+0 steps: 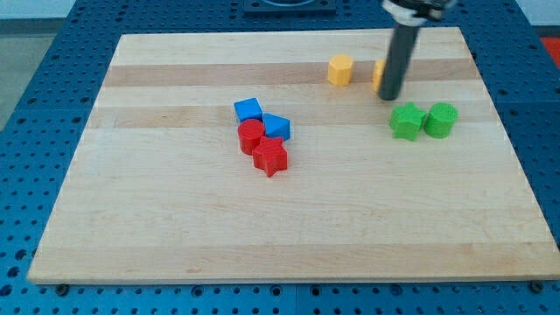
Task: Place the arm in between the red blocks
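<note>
A red round block (251,136) and a red star block (271,157) touch each other near the board's middle, the star at the lower right of the round one. My tip (389,96) moves low over the board far to their upper right, right in front of a yellow block (379,75) that the rod partly hides.
Two blue blocks (248,110) (276,127) touch the red round block from above and the right. A yellow hexagon block (340,69) lies left of the rod. A green star block (407,121) and a green round block (441,120) lie below right of the tip. The wooden board (175,227) sits on a blue perforated table.
</note>
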